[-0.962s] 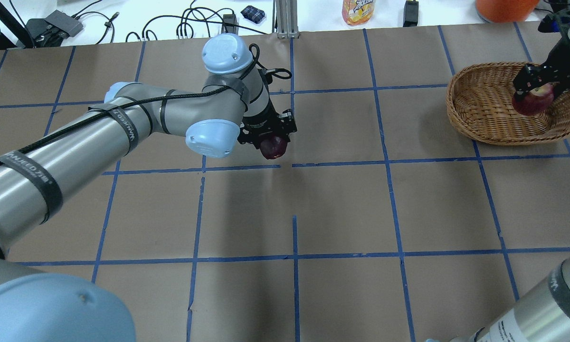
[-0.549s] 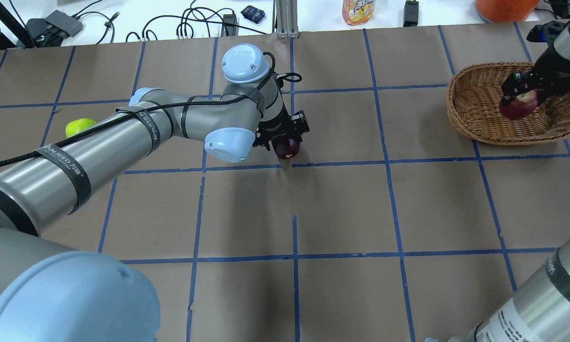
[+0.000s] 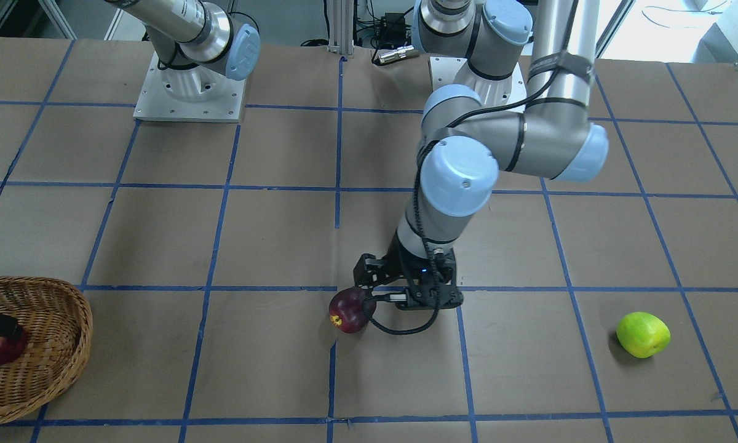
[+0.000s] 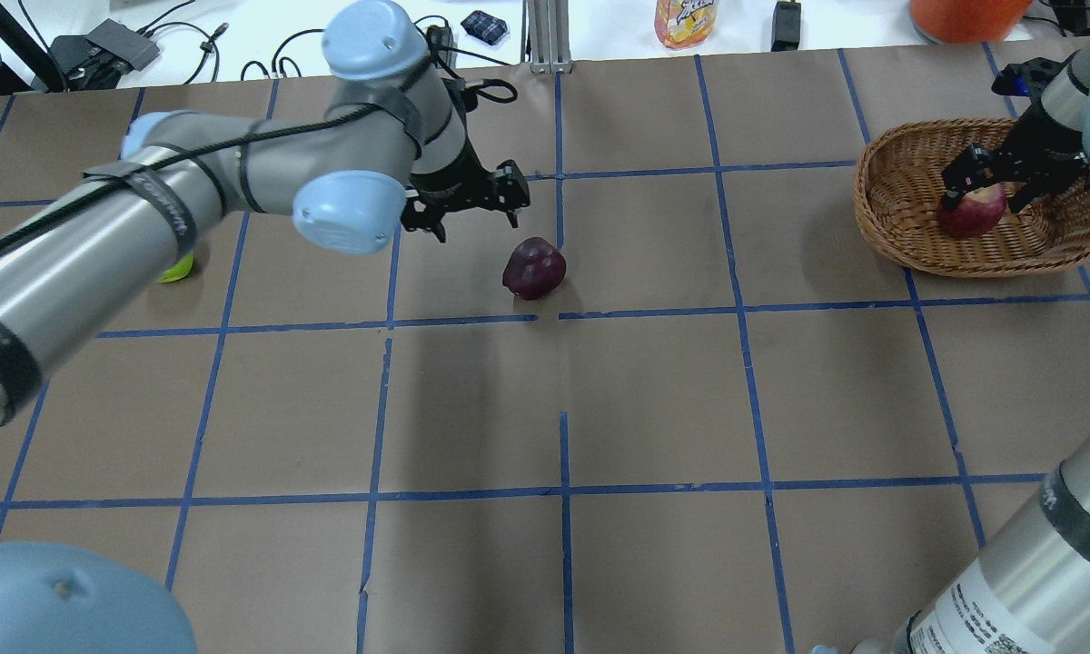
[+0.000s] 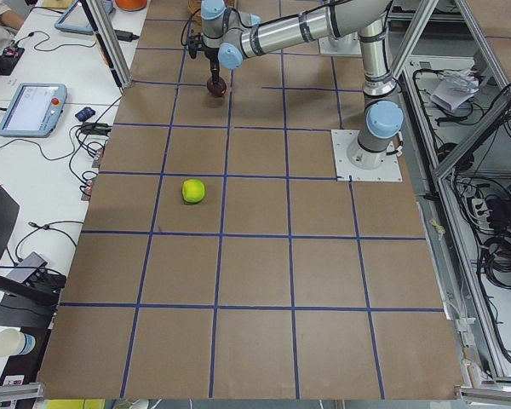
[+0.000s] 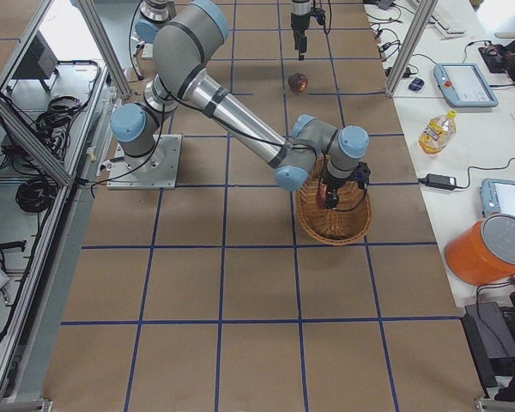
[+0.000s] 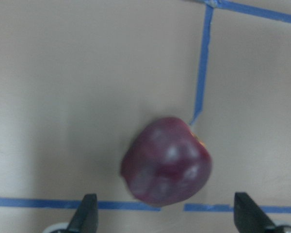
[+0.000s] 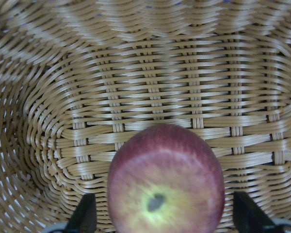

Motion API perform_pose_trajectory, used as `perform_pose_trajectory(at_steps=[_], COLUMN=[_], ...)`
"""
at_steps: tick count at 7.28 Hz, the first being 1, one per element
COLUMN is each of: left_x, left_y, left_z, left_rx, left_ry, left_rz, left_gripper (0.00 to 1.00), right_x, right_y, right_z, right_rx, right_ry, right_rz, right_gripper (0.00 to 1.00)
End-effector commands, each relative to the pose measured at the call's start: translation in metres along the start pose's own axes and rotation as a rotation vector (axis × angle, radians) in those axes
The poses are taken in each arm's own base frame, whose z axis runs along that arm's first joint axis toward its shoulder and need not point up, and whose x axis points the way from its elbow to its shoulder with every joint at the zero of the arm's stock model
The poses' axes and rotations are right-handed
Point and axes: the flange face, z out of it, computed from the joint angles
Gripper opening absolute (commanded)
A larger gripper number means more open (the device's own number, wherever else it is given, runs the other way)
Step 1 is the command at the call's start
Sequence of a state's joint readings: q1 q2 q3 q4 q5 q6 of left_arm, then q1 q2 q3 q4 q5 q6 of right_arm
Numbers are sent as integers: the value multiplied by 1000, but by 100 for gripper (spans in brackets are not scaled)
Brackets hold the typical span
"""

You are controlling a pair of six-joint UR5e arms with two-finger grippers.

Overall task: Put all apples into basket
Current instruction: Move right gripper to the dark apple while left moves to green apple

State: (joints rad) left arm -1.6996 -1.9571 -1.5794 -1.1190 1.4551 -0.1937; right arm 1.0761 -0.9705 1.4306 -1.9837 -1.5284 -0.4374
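Note:
The dark maroon apple (image 4: 534, 268) lies on the brown table, free of any grip, and also shows in the front view (image 3: 349, 311). My left gripper (image 4: 468, 213) hovers open just behind and left of it. In the left wrist view the maroon apple (image 7: 167, 160) sits between and beyond the spread fingertips (image 7: 87, 213). The red apple (image 4: 970, 213) rests inside the wicker basket (image 4: 881, 227) at the far right. My right gripper (image 4: 985, 186) straddles it, open, with gaps beside the red apple (image 8: 165, 179). The green apple (image 3: 643, 334) lies alone on the robot's left.
In the overhead view the green apple (image 4: 179, 269) is mostly hidden behind the left arm. A juice bottle (image 4: 686, 20), cables and an orange container (image 4: 963, 16) lie past the table's far edge. Blue tape lines grid the brown surface.
The left gripper let go of the maroon apple, which now rests on the table, and drew back to the left. The right gripper carried the red apple lower and leftward in the basket and opened.

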Motion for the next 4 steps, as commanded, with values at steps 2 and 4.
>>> perform_pose_trajectory(at_steps=[2,4], left_x=[-214,-336], left_y=[-36,-48], left_z=[-68,-51], left_rx=[-14,38], left_ry=[-89,-110], left_rz=[130,66], left_gripper=[100,100], right_x=[-65,-212], right_y=[11,19], right_z=[-77,-95], right_rx=[29,11], right_ry=[12,9], right_rz=[60,121], right_gripper=[100,100])
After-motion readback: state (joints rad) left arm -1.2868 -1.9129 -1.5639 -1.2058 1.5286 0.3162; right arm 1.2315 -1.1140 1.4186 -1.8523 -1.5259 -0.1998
